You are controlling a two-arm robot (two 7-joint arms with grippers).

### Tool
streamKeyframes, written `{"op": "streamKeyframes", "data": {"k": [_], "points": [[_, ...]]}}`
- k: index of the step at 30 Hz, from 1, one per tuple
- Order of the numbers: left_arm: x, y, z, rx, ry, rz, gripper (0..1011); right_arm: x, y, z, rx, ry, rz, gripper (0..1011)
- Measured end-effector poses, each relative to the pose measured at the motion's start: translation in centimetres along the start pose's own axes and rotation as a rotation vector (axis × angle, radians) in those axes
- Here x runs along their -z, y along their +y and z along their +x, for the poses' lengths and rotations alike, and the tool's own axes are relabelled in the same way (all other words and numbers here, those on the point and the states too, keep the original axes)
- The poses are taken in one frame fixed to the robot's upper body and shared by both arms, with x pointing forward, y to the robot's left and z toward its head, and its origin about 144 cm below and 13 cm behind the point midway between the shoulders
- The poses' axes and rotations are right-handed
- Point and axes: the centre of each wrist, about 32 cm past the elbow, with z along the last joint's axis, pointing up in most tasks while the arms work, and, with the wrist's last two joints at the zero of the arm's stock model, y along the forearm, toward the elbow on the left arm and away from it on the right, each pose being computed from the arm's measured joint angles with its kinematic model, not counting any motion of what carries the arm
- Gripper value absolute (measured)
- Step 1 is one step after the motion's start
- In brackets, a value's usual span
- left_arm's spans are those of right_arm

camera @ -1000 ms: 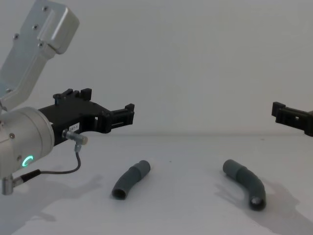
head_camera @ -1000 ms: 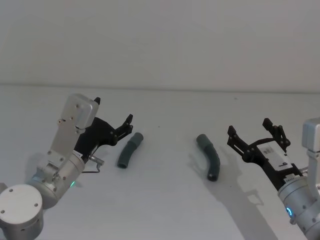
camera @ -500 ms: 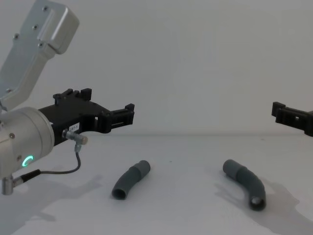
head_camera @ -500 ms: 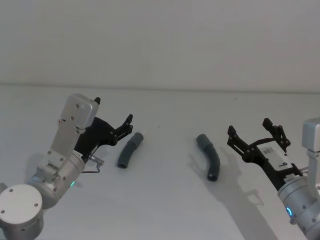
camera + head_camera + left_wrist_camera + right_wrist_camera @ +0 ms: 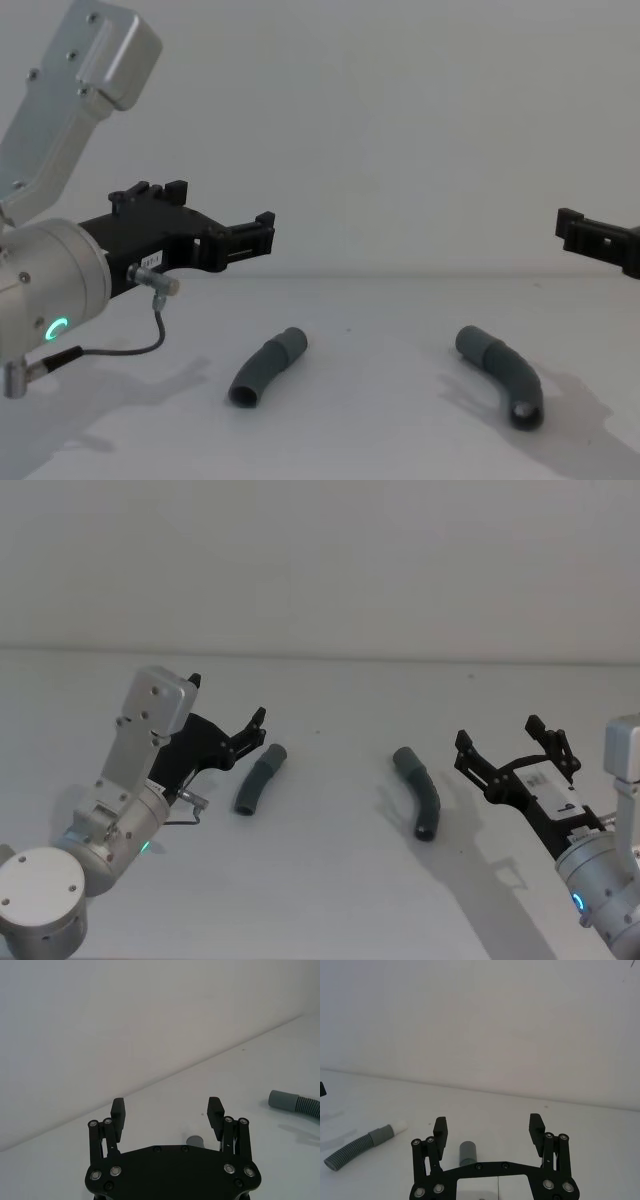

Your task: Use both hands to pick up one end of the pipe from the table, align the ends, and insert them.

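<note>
Both arms are hanging over the table [image 5: 330,890] right now and neither one is holding anything.

The left claw [image 5: 228,697] is sitting above the tabletop on the robot's left side with its two fingers spread wide apart, nothing between them. It's pointing toward the left pipe piece [image 5: 258,780], and in the head view one fingertip is showing just beside that piece's far end. From the chest camera, though, the claw is clearly floating higher than the piece, so it isn't touching it. A green ring [image 5: 60,326] is glowing on that wrist and a thin cable [image 5: 110,350] is looping under it.

The right claw [image 5: 497,732] is doing much the same on the other side: fingers wide apart, empty, hovering near the right pipe piece [image 5: 420,792] and a bit to the right of it, with no contact. In its own wrist camera a grey cuff [image 5: 468,1152] is peeking up between the fingers.

Both pieces are lying flat on the table, well apart from each other, each one bent a little, roughly in the middle of the space between the two claws. The right piece is pointing its open end [image 5: 522,412] toward the robot, and it's showing as a dark hole from the chest camera. The right wrist camera is also catching the left piece farther off, with its white tip [image 5: 400,1125] sticking out past the smooth cuff and the ribbed part trailing away behind it.
</note>
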Motion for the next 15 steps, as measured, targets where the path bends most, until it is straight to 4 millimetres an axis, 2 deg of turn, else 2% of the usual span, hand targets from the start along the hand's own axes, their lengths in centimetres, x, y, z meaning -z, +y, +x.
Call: {"op": "streamKeyframes", "data": {"k": [15], "points": [[-0.02,-0.02,-0.02,0.000,0.001,0.001,1000,0.00,0.00,0.00,0.000,0.000,0.000,1001]]}}
